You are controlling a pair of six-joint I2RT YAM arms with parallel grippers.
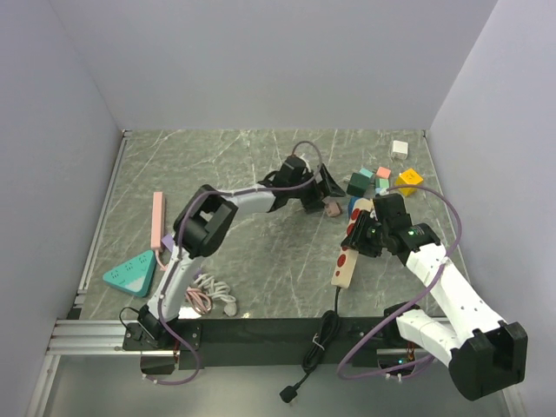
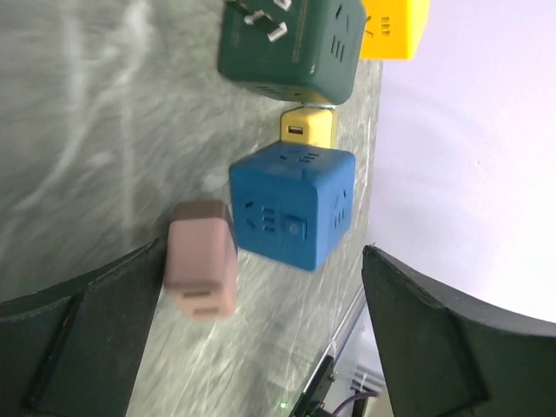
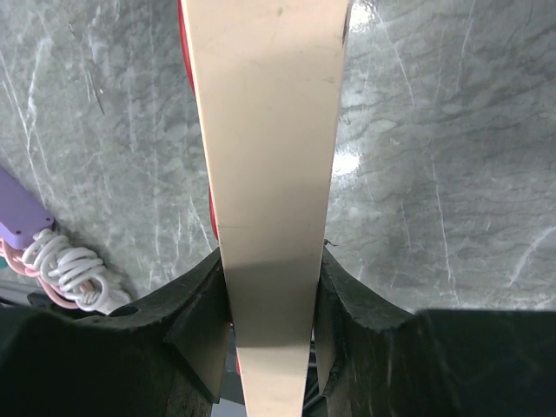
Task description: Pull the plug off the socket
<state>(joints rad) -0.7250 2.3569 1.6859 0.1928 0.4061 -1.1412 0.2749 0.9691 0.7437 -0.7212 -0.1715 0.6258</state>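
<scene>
A beige power strip (image 1: 344, 268) with red buttons is held up off the table at the middle right. My right gripper (image 1: 358, 236) is shut on its middle; in the right wrist view the strip (image 3: 265, 130) fills the gap between both fingers (image 3: 195, 339). A small pink plug (image 1: 331, 208) sits apart from the strip, just under my left gripper (image 1: 326, 193). In the left wrist view the plug (image 2: 201, 258) is blurred and next to the left finger, and the left gripper (image 2: 263, 287) is wide open and empty.
A blue cube socket (image 2: 291, 206), a dark green cube (image 2: 291, 43) and yellow cubes (image 2: 395, 26) cluster just beyond the plug. A pink strip (image 1: 157, 219), a teal triangular socket (image 1: 130, 272) and a coiled white cable (image 1: 213, 295) lie at the left. A black cable (image 1: 323, 334) hangs over the front rail.
</scene>
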